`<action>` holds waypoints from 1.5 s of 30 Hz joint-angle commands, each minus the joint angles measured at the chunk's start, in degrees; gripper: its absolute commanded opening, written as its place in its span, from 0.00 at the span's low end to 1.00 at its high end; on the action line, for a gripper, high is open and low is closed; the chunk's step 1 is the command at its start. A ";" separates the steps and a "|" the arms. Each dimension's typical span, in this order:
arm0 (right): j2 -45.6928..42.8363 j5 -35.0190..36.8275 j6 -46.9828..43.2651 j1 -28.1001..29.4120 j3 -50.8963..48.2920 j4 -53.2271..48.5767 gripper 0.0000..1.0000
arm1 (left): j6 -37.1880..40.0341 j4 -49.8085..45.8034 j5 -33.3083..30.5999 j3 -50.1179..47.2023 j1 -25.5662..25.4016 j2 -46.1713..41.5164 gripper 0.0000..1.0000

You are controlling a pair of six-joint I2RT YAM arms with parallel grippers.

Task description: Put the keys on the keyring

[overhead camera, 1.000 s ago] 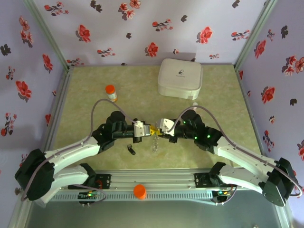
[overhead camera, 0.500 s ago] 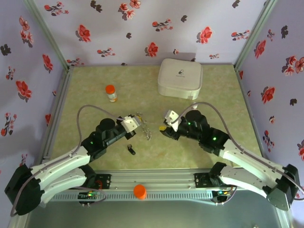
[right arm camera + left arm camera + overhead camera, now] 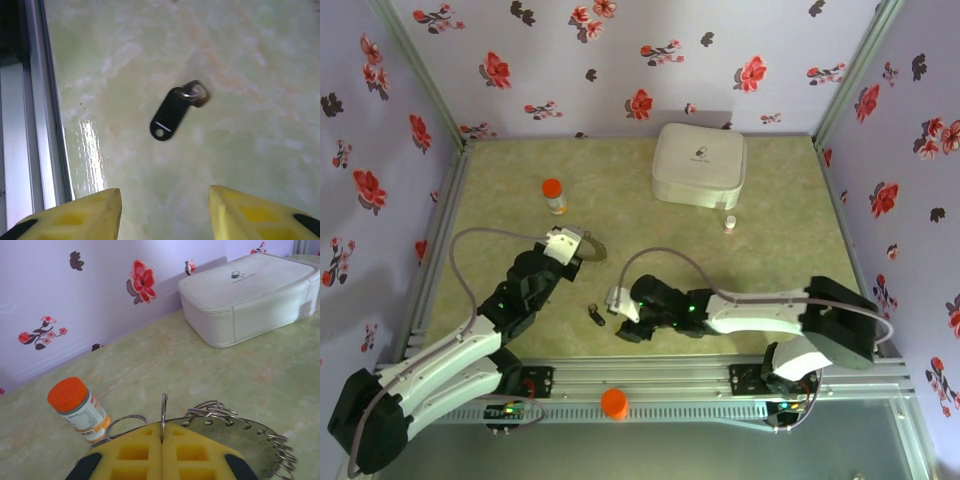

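From above: the left fingers [image 3: 570,244] hold the keyring [image 3: 592,250] at mid-left of the desk [image 3: 770,270], presumably keeping it presented for threading. The right fingers [image 3: 619,302] hang low just beside the black key [image 3: 597,316], which lies near the front rail [image 3: 650,375].

Left wrist: yellow pads clenched on the keyring's thin wire loop, edge-on, with an orange-capped bottle [image 3: 80,410] and a white box [image 3: 250,300] beyond.

Right wrist: fingers spread with nothing between them, black key flat on the desk straight ahead. Lined up for a pick, I'd say.
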 commanded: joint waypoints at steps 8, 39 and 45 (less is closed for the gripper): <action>15.56 3.70 0.60 1.50 13.44 3.41 0.52 | -0.73 4.45 -3.33 -1.39 0.59 -2.89 0.00; 4.80 10.52 3.65 1.69 4.27 -9.99 0.00 | -0.85 3.96 4.87 0.85 0.67 -4.46 0.00; -5.72 11.49 16.22 -0.70 -5.42 -8.00 0.00 | -1.10 1.47 15.72 3.46 0.71 -2.17 0.00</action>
